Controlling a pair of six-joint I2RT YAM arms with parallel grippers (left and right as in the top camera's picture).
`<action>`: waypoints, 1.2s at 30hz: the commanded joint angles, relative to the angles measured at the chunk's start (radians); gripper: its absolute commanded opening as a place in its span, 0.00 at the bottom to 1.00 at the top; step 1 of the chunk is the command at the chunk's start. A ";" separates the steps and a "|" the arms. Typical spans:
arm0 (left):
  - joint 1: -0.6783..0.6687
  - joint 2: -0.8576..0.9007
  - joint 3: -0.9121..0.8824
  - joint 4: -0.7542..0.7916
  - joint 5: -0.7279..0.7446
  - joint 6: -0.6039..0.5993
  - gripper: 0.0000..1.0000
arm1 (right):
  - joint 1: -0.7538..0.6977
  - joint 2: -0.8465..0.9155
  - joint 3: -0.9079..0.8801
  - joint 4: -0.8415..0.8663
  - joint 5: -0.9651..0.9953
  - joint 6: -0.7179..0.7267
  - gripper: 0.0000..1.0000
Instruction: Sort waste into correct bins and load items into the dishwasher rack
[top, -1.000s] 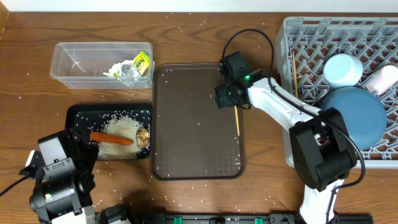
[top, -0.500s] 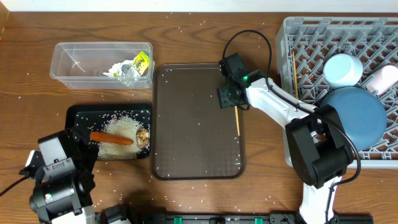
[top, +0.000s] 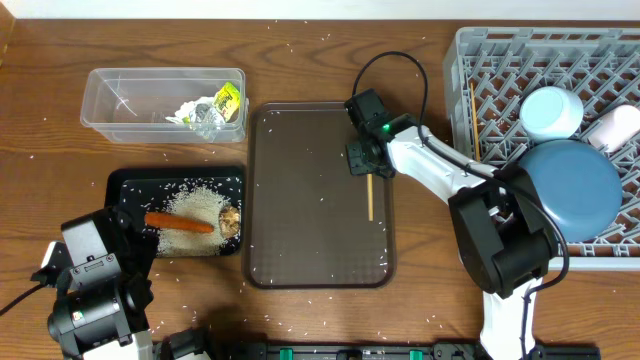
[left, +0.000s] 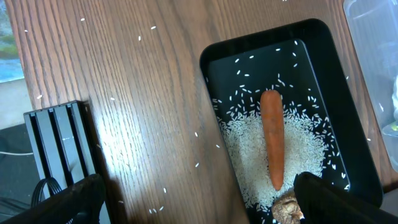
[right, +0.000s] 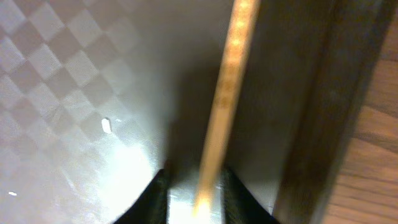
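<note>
Chopstick (top: 369, 195) lies flat on the right part of the brown serving tray (top: 300, 230), near its right rim. The right gripper (top: 367, 172) is down over its far end. In the right wrist view the fingers (right: 155, 193) sit close on either side of the stick, but blur hides whether they pinch it. The left gripper (left: 202, 199) hangs spread wide over the black tray (left: 211, 68), which holds the carrot (left: 272, 137) and rice (left: 305, 146)
</note>
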 joint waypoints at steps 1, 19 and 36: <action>0.005 0.001 0.015 -0.003 -0.008 0.013 0.98 | 0.040 0.064 -0.016 -0.008 -0.035 0.025 0.11; 0.005 0.001 0.015 -0.003 -0.008 0.013 0.98 | -0.098 -0.137 0.248 -0.240 -0.055 -0.044 0.01; 0.005 0.002 0.015 -0.003 -0.009 0.013 0.98 | -0.523 -0.258 0.290 -0.290 -0.103 -0.354 0.01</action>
